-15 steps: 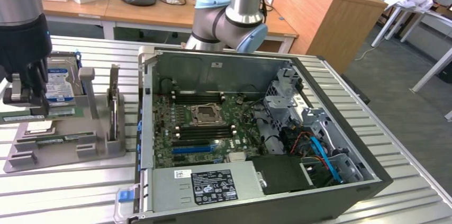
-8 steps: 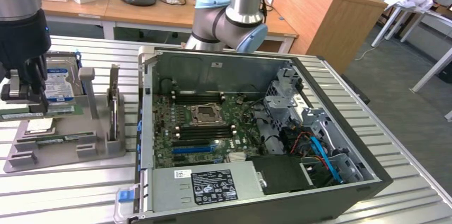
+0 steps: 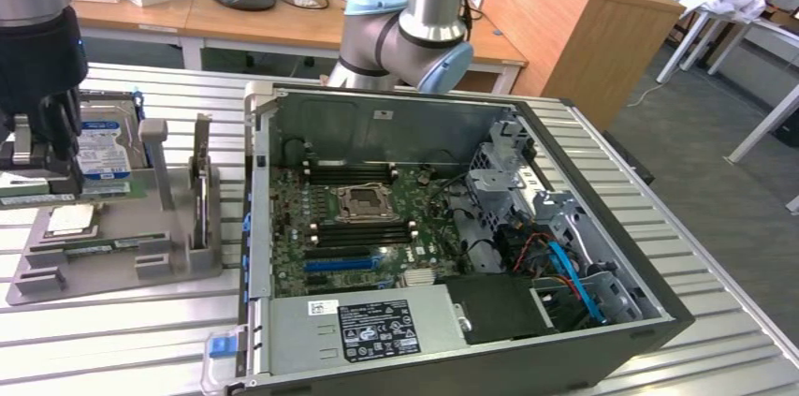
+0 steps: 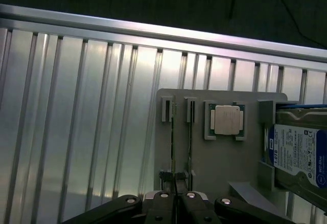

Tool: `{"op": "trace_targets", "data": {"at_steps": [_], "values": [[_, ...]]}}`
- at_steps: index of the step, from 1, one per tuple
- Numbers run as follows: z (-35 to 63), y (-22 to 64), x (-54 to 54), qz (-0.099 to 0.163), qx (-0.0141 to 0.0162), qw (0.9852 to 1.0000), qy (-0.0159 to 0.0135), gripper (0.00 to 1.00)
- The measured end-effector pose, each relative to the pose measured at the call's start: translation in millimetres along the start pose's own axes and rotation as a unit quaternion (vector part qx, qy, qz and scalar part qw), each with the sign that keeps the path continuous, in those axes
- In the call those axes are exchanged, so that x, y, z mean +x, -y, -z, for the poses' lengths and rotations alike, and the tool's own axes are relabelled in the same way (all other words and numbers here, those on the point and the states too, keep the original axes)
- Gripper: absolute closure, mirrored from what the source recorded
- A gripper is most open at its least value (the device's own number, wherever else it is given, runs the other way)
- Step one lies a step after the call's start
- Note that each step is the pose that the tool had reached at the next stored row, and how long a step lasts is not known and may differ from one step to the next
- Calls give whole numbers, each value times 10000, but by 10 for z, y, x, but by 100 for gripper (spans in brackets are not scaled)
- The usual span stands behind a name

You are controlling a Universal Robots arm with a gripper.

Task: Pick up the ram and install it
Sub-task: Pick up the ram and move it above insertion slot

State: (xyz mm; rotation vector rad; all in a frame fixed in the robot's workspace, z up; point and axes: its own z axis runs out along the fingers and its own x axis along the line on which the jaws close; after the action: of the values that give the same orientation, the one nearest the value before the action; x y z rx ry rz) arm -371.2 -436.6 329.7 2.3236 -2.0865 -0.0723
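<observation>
The claw [image 4: 174, 182] is pinched shut on a ram [image 4: 173, 142] above the tray [image 4: 204, 168]. In the exterior view, the tray lies at the case's [image 3: 374, 120] nine o'clock.

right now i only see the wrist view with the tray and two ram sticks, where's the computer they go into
observer: the open computer case lies on the same table, to the exterior view's right of the tray.
operator: can you see the board
observer: yes, the case is open on top and the motherboard faces up.
operator: where are the memory slots
observer: dark slots run in rows on either side of the processor socket, in the half of the case nearer the tray.
</observation>
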Motion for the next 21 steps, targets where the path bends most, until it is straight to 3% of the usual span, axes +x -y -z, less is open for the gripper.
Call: {"op": "trace_targets", "data": {"at_steps": [21], "values": [[189,-8,-4,0,0,10000,1,89]]}}
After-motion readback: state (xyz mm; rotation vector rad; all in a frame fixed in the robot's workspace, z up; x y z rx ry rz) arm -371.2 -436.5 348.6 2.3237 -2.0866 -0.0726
